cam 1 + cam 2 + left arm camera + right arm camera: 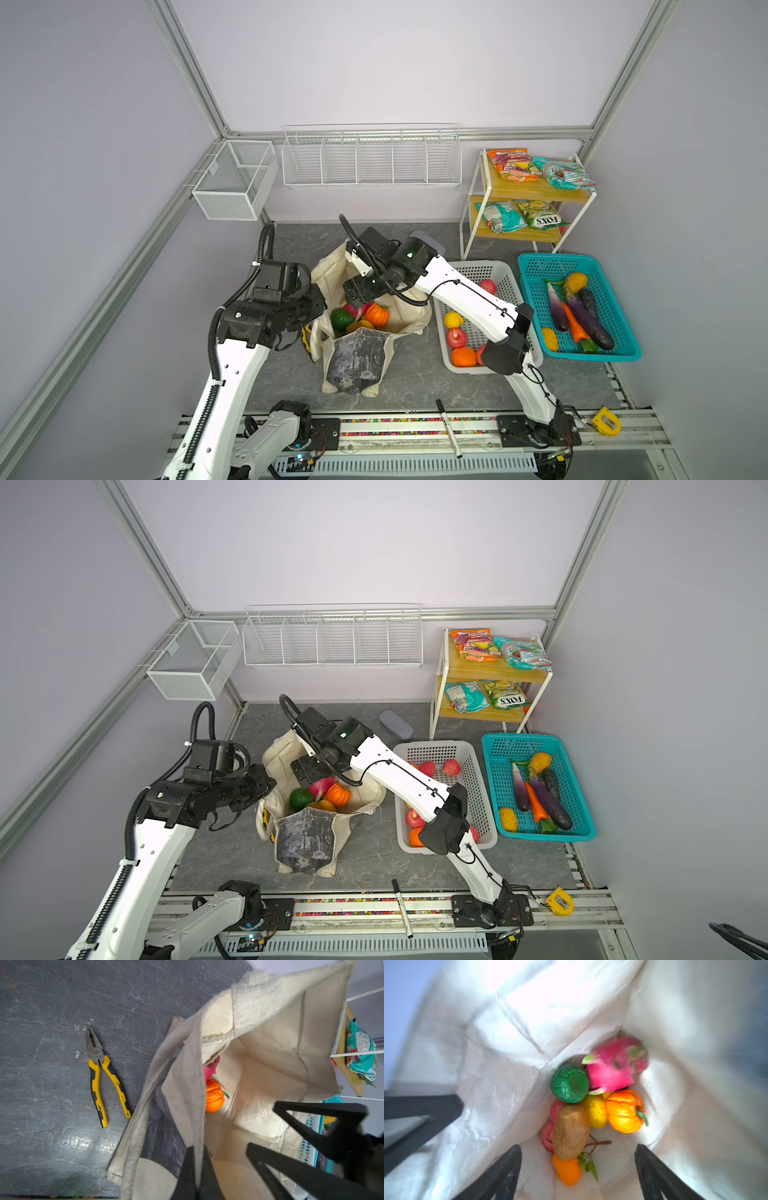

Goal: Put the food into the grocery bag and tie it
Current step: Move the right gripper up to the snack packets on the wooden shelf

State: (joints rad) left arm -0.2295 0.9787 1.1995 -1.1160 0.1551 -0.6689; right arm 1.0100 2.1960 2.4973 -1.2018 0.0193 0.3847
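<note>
The grocery bag, cream canvas with a grey marbled panel, stands open mid-table. My left gripper is shut on its left rim, the fabric pinched between both fingers. Over the bag's mouth my right gripper is open and holds nothing. Food lies at the bottom of the bag: a pink dragon fruit, a green vegetable, a small orange pumpkin, a brown potato, yellow and orange fruit and red apples.
To the right, a white basket holds more fruit and a teal basket holds vegetables. Snack packets lie on a shelf rack at the back right. Pliers lie left of the bag. A grey case lies behind it.
</note>
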